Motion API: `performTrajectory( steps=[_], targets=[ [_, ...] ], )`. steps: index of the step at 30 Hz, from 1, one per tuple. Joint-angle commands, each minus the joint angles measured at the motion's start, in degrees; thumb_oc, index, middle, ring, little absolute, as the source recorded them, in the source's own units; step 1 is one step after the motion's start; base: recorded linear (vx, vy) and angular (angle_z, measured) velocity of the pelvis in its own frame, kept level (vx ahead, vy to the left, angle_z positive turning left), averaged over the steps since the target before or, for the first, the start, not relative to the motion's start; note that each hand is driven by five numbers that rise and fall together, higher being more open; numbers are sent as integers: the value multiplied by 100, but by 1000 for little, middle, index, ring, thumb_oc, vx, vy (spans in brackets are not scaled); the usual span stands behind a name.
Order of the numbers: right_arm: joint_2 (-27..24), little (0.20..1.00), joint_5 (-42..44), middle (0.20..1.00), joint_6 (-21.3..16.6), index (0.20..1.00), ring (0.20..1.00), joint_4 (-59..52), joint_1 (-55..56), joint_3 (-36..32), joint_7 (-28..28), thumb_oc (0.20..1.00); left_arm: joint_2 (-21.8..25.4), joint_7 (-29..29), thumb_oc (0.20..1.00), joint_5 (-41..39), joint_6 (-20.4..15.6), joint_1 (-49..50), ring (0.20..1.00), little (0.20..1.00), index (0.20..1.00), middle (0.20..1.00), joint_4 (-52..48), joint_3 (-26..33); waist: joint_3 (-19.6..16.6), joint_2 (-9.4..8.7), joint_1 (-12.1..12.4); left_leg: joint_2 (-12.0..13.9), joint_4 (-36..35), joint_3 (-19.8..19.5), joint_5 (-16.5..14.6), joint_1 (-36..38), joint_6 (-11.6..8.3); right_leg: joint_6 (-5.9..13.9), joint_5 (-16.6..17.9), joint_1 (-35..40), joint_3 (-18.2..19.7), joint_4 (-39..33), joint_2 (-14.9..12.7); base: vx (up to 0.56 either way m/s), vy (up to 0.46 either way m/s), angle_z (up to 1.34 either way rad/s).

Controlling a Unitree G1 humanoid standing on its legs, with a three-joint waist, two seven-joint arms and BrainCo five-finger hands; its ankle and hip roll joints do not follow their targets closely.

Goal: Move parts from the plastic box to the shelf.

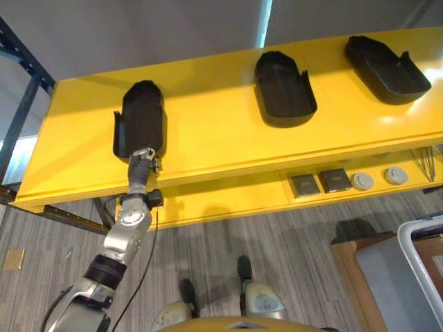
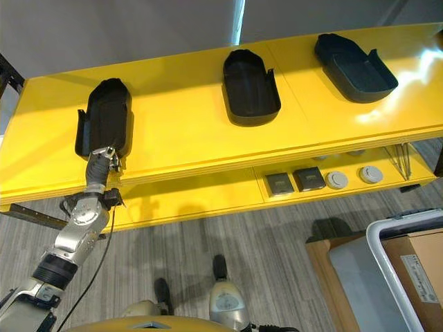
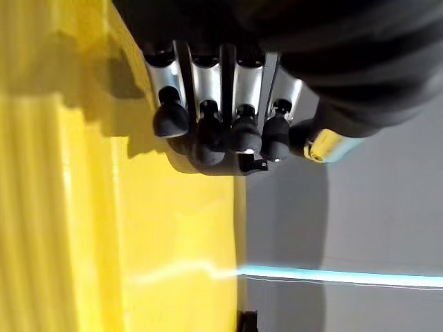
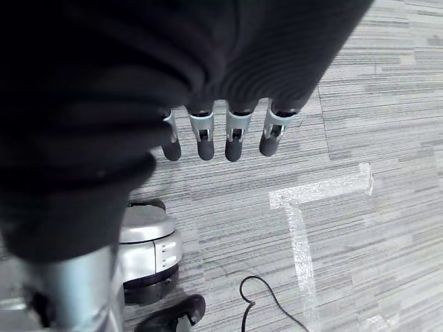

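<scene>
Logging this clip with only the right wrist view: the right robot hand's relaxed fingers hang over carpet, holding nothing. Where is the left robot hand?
Observer: The left robot hand is up at the top yellow shelf, at the near end of the leftmost black part.
Operator: Are any other parts up there?
Observer: Yes, a middle black part and a right black part lie spaced along the same shelf.
Operator: And the plastic box?
Observer: A grey box with a white rim sits low on the robot's right, below shelf level.
</scene>
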Motion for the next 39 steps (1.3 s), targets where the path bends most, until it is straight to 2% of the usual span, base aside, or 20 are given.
performTrajectory(
  steps=[1,7,18,28,30,32,35,38,39],
  targets=[
    [-42,1000,15,1000,-7,1000,1000,215,-65,168,190,1000,118,164,200,-112,-319,-556,200,200,200,200,-115,174,47,-109,-67,28,18,-129,-222,-96,-52,104,-644,412,215,25,48,42,-10,-5],
    [-94,1000,273,1000,-32,1000,1000,152,-54,120,169,1000,133,339,200,-257,-176,-609,200,200,200,200,240,295,123,-117,-106,89,81,-93,-163,-170,-86,76,-672,409,241,44,67,26,-3,-6],
    [-127,1000,404,1000,-77,1000,1000,69,-117,195,159,1000,266,435,200,-533,-419,-1208,200,200,200,200,1470,524,419,-219,-213,161,132,-13,-98,-366,-96,57,-651,199,333,88,127,-24,-11,-4],
    [-40,1000,416,1000,-213,1000,1000,27,-176,304,184,1000,351,248,200,-550,-527,-1502,200,200,200,200,1577,540,546,-247,-192,192,123,-46,-57,-466,-123,47,-644,103,340,84,170,-47,-14,-1],
    [-14,1000,445,1000,-258,1000,1000,46,-163,272,165,1000,291,123,200,-734,-428,-1396,200,200,200,200,1450,491,500,-243,-159,182,119,-75,-66,-435,-126,54,-654,155,325,72,174,0,0,0],
    [11,1000,506,1000,-241,1000,1000,60,-168,207,151,1000,165,98,200,-532,-407,-1083,200,200,200,200,1188,378,415,-240,-90,170,117,-114,-77,-390,-130,60,-664,223,286,67,165,0,0,0],
    [73,1000,499,1000,-165,1000,1000,74,-182,63,156,1000,-187,554,200,37,-681,-138,200,200,200,200,605,164,200,-220,108,137,132,-193,-105,-270,-136,36,-698,422,154,64,138,-18,7,3],
    [130,1000,503,1000,-85,1000,1000,93,-209,23,103,1000,-302,928,200,567,-801,458,200,200,200,200,470,47,26,-209,284,113,148,-221,-144,-167,-137,12,-729,597,21,62,97,-58,23,9],
    [179,1000,495,1000,-59,1000,1000,135,-242,29,72,1000,-266,1334,558,931,-850,804,558,558,558,558,570,-5,-104,-213,416,89,150,-245,-162,-106,-139,-3,-747,711,-99,69,60,-56,20,20]
  ],
)
